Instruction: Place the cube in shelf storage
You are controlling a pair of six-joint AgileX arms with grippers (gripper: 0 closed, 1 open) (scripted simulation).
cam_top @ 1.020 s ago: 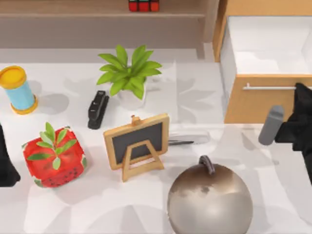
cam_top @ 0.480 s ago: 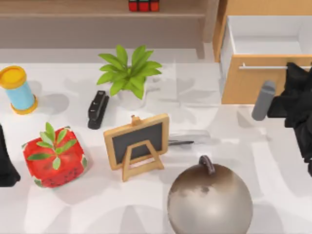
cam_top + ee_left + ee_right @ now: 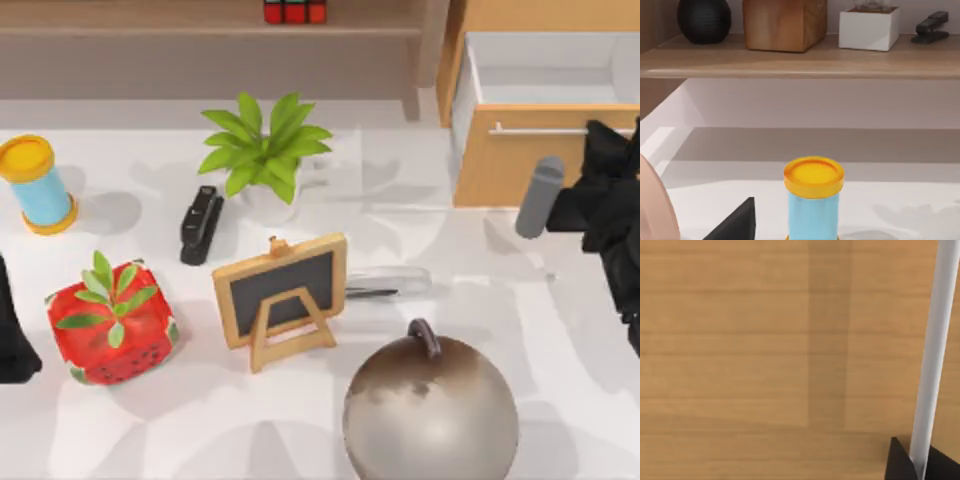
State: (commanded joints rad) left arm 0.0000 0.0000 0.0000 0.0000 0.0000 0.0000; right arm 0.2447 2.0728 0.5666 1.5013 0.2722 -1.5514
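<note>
With the Rubik's cube (image 3: 294,10) already on the shelf (image 3: 200,30), the right gripper (image 3: 612,140), pinching the drawer's silver handle (image 3: 545,129), should push squarely inward.

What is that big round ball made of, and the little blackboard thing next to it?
The big ball looks like brushed metal: a dull silvery-brown sheen with soft highlights, though it could be glazed. The little blackboard seems to have a light wooden frame and easel legs, with a flat matte dark panel like slate or painted board.

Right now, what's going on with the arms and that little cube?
Right gripper at drawer handle. Left gripper parked at table's left edge. Cube on the shelf storage. Nothing in the way.
</note>
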